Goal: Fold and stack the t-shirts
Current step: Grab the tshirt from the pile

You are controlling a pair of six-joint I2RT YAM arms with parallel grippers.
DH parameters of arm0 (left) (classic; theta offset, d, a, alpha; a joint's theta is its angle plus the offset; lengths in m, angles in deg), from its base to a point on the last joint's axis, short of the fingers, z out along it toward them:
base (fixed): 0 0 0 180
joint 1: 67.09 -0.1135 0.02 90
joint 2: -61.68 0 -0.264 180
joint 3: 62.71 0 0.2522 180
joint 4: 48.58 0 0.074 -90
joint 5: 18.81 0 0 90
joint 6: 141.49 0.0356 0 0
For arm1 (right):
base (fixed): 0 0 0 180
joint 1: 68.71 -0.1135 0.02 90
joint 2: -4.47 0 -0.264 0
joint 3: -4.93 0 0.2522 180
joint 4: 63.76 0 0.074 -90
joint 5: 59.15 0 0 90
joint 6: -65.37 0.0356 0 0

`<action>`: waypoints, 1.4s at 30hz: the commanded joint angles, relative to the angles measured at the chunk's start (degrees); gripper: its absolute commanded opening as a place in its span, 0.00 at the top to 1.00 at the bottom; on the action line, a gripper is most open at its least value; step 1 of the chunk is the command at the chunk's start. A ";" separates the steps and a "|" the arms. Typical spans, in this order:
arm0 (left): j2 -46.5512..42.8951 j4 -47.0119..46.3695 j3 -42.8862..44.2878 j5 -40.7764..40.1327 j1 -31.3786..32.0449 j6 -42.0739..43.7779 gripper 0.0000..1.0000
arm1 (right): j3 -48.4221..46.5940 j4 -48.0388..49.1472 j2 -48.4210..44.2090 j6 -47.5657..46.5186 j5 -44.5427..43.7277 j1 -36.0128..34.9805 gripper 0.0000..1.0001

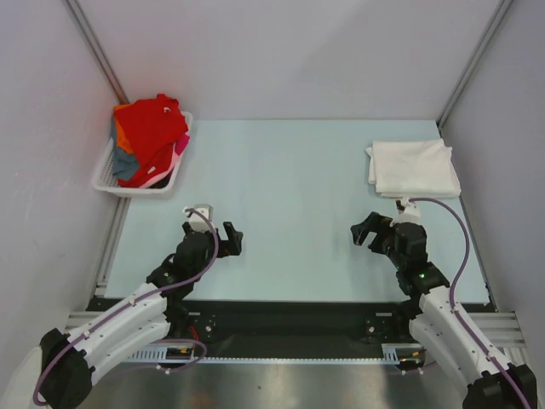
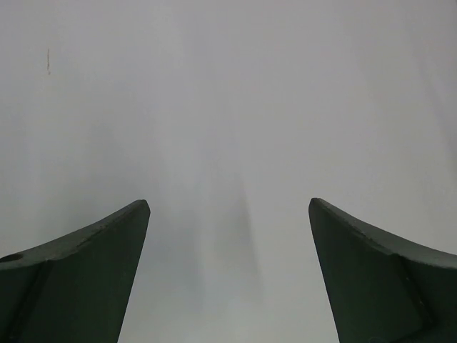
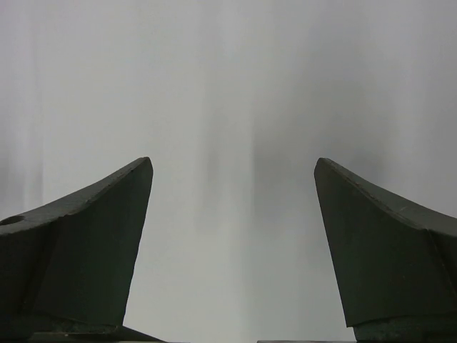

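A cream-white t-shirt (image 1: 413, 167) lies folded flat at the far right of the table. A heap of t-shirts fills the white mesh basket (image 1: 109, 181) at the far left: a bright red one (image 1: 153, 126) on top, orange (image 1: 123, 136) and grey-teal (image 1: 124, 164) under it, pink trim (image 1: 180, 145) at the side. My left gripper (image 1: 223, 238) is open and empty over the near left table. My right gripper (image 1: 368, 231) is open and empty, below the white shirt. Both wrist views show spread fingers (image 2: 86, 279) (image 3: 93, 250) over bare surface.
The pale blue table top (image 1: 289, 196) lies between the basket and the folded shirt. Grey walls and metal frame posts (image 1: 95, 47) close in the back and sides. A black rail (image 1: 289, 317) runs along the near edge by the arm bases.
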 commanded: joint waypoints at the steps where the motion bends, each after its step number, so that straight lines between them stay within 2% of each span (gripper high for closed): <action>1: 0.30 -0.68 2.63 -1.26 0.27 -1.44 0.00 | 0.12 1.59 -1.40 1.12 -1.71 -0.14 0.00; 5: 2.94 3.25 6.23 -3.88 0.10 -3.98 0.00 | -0.05 1.07 -1.40 1.47 -2.24 -0.23 0.00; 8: 4.79 8.69 11.32 -7.31 -0.78 -9.77 0.00 | -0.06 0.62 -1.75 1.74 -2.77 -0.23 0.01; 10: 6.01 11.00 13.00 -7.24 -3.67 -14.70 0.00 | 0.21 0.97 -2.10 1.74 -2.42 -0.31 0.02; 12: 6.81 12.94 15.37 -4.09 -8.40 -18.99 0.00 | 0.03 0.36 -2.11 2.00 -2.94 -0.23 0.02; 14: 8.56 11.28 17.39 -0.31 -11.93 -20.16 0.00 | 0.03 0.18 -2.19 2.09 -3.47 -0.23 0.02; 15: 9.44 11.01 18.62 2.23 -15.60 -21.47 0.00 | 0.12 0.36 -2.19 2.18 -3.47 -0.23 0.02; 18: 17.06 13.20 26.17 4.62 -22.90 -23.67 0.05 | -0.14 -0.08 -2.28 2.18 -4.17 -0.23 0.02; 20: 20.86 14.52 33.09 3.15 -25.38 -23.94 0.12 | -0.14 -0.34 -2.46 2.27 -4.52 -0.32 0.02; 22: 27.09 16.79 38.12 -1.40 -27.84 -24.47 0.12 | 0.12 0.00 -2.81 2.00 -3.74 -0.23 0.03; 23: 29.29 17.68 43.54 -2.83 -29.07 -24.47 0.13 | 0.12 -0.08 -2.90 2.00 -3.65 -0.23 0.04; 25: 36.15 21.27 49.28 -8.08 -29.78 -24.91 0.14 | -0.05 -0.78 -3.16 2.09 -3.82 -0.23 0.04; 26: 38.43 22.34 54.96 -9.16 -29.96 -24.82 0.15 | -0.05 -0.87 -3.34 2.18 -3.82 -0.23 0.04; 29: 46.87 24.80 64.82 -12.93 -29.96 -23.68 0.16 | 0.30 -0.61 -3.95 2.18 -4.00 -0.23 0.04; 36: 64.26 25.86 81.19 -21.47 -30.22 -16.58 0.13 | 0.12 -1.31 -4.30 2.18 -3.73 -0.23 0.04; 42: 75.26 26.92 91.75 -20.16 -32.95 -16.82 0.10 | 0.30 -0.96 -4.48 2.27 -3.82 -0.23 0.04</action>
